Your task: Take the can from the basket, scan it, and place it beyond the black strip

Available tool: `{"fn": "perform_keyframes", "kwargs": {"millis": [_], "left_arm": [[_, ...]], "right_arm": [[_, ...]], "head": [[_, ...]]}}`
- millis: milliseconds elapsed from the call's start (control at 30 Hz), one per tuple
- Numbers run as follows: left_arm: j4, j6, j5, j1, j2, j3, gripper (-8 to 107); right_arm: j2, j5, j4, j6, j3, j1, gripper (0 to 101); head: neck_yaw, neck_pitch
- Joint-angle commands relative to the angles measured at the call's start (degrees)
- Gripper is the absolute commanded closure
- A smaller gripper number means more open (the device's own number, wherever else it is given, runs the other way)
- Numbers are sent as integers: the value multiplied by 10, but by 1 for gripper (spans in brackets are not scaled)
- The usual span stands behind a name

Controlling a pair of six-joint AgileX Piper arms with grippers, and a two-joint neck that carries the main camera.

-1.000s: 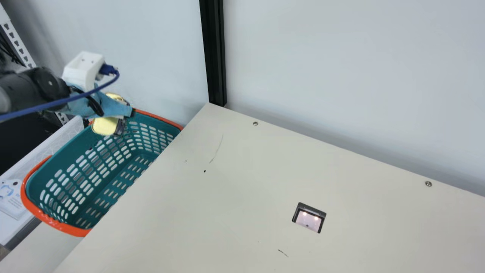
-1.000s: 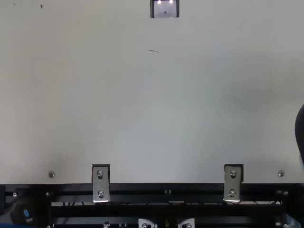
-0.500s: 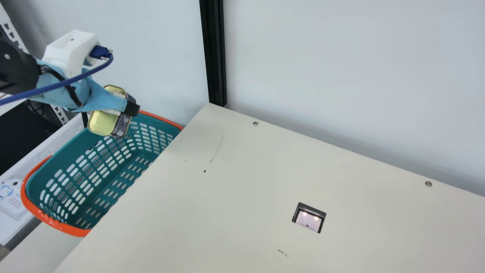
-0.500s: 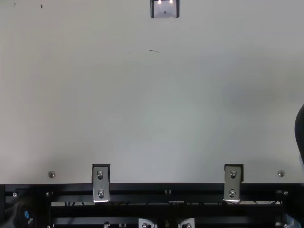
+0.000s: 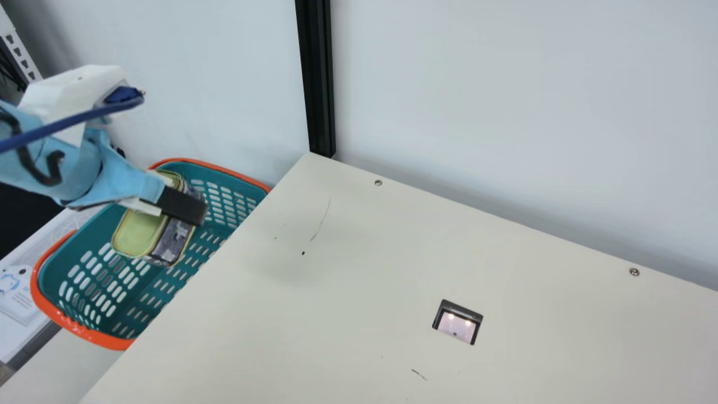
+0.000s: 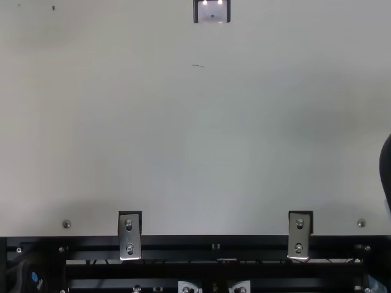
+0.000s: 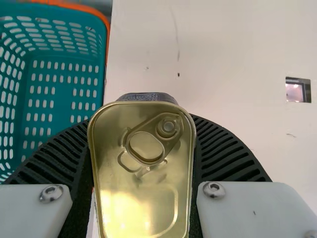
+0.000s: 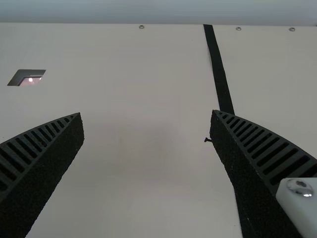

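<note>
Gripped the can (image 7: pixel 138 193) between the left fingers (image 7: pixel 223 153), aloft and clear of the basket (image 5: pixel 84 332), so had probably finished the taking. Had yet to show it to the scanner (image 5: pixel 457 322) in the surface (image 5: pixel 280 314), then set it beyond the black strip (image 8: pixel 218 69). Held the right fingers (image 8: pixel 54 153) apart, with nothing between.
</note>
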Motion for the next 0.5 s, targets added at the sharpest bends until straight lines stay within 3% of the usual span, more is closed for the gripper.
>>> {"fn": "perform_keyframes", "kwargs": {"millis": [0,300,467], "left_arm": [[0,0,0,0,0,0,89],[4,-5,-1,-5,0,-2,89],[-13,-12,24,-12,-8,-2,89]], "right_arm": [[0,0,0,0,0,0,0],[0,0,0,0,0,0,0],[0,0,0,0,0,0,0]], "head": [[9,-25],[9,-25],[9,-25]]}}
